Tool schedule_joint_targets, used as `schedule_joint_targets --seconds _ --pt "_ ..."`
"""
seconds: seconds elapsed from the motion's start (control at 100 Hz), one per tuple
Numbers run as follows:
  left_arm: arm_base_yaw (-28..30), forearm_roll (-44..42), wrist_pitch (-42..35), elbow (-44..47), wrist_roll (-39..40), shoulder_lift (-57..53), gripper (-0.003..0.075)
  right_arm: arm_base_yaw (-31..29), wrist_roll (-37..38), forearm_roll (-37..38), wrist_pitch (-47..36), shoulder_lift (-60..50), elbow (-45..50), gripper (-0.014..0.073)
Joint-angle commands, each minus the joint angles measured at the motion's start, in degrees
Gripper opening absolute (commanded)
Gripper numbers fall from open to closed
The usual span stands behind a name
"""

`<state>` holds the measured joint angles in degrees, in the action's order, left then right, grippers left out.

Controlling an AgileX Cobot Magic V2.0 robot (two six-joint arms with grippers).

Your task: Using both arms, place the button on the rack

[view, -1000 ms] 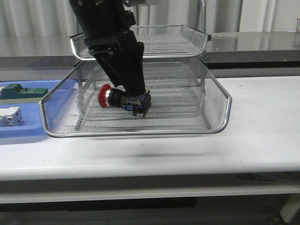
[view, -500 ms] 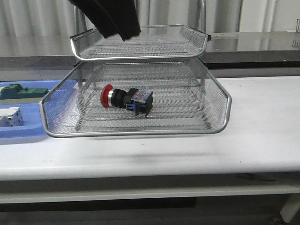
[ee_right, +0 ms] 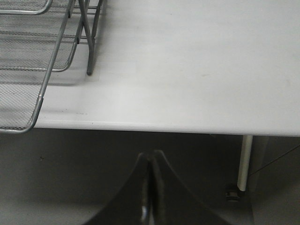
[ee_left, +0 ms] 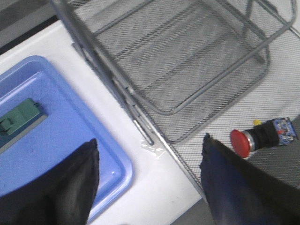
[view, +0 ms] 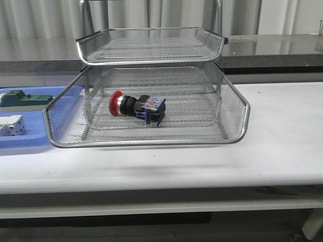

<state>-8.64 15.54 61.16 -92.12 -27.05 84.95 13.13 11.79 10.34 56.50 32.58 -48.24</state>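
Since the button [view: 136, 107] lies on its side in the pulled-out lower tray of the rack [view: 151, 75], red head toward my left and free of any grip, I judge the placing itself done; what is left, as far as I can tell, is at most sliding that tray home, if the task wants it.

My left fingers [ee_left: 150, 180] are spread wide and empty, hovering above the table [view: 282, 131] edge where the rack meets the blue tray [ee_left: 70, 140]; through them I see the button on the mesh just inside the tray's rim. My right fingers [ee_right: 149, 187] are pressed together with nothing between them, out past the table's front edge, well apart from the rack.

The upper rack tray holds nothing I can see. The blue tray beside the rack carries a green part [view: 25, 98] and a white block [view: 11, 125], both apart from the button.
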Motion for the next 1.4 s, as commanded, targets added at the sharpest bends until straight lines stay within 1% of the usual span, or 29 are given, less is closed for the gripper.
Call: schedule_joint_targets --seconds 0.0,0.12,0.27,0.55,0.74,0.84,1.06,1.25,1.39 --pt "1.9 1.7 -7.3 3.1 0.7 -5.3 0.0439 -0.1 0.0 1.4 -3.5 0.2 -1.8 -0.0069" --pt "3.5 1.9 -16.1 12.2 0.7 -10.8 0.0439 -0.1 0.0 1.4 -3.5 0.2 -1.8 -0.0069" --pt "3.5 2.4 -28.7 24.5 0.7 -18.2 0.044 -0.1 0.0 1.4 -3.5 0.2 -1.8 -0.0069" --pt "3.5 5.4 -47.1 44.5 0.7 -31.7 0.0439 -0.1 0.0 1.4 -3.5 0.2 -1.8 -0.0069" --pt "3.5 8.2 -57.3 56.3 0.7 -41.3 0.0439 -0.1 0.0 1.4 -3.5 0.2 -1.8 -0.0069" --pt "3.5 8.3 -59.4 61.2 0.7 -46.4 0.0439 -0.1 0.0 1.4 -3.5 0.2 -1.8 -0.0069" --pt "3.5 10.1 -59.5 68.4 0.7 -55.7 0.0439 -0.1 0.0 1.4 -3.5 0.2 -1.8 -0.0069" --pt "3.5 10.2 -59.6 71.1 0.7 -61.1 0.0439 -0.1 0.0 1.4 -3.5 0.2 -1.8 -0.0069" --pt "3.5 10.2 -59.6 71.4 0.7 -62.1 0.0439 -0.1 0.0 1.4 -3.5 0.2 -1.8 -0.0069"
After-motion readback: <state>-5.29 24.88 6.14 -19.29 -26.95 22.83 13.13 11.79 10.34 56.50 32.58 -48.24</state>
